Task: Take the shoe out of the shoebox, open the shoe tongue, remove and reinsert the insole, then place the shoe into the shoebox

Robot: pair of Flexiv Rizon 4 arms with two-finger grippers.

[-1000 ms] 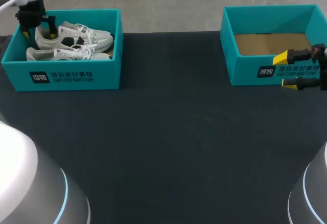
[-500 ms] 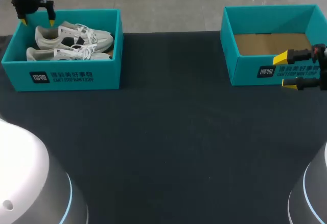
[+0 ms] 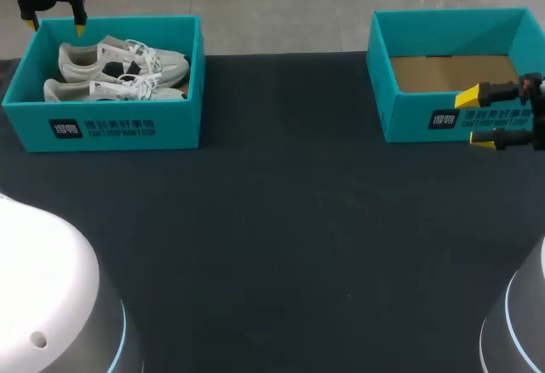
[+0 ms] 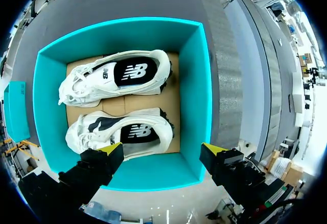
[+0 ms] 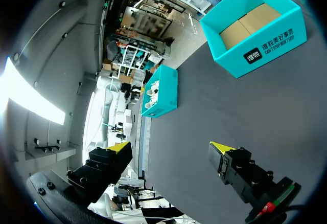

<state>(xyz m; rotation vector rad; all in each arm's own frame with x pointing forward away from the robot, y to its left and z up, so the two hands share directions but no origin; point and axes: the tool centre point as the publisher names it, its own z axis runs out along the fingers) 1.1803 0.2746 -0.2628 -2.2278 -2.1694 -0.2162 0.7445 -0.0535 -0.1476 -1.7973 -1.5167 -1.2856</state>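
A table [image 3: 281, 237] under a dark cloth fills the head view. At its 2 o'clock, near the far edge, stands an open teal box [image 3: 409, 113], upright, with dark print on its front wall and a brown cardboard floor [image 3: 443, 72] showing inside.

Two shoes [image 3: 119, 60] lie in the left shoebox [image 3: 119, 128] (right shoebox [image 3: 417, 111] well apart) on the table [image 3: 281, 220].

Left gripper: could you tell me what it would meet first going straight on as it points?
Probably the heel of the nearer shoe, though the left gripper hangs over the shoebox wall, which it might strike instead.
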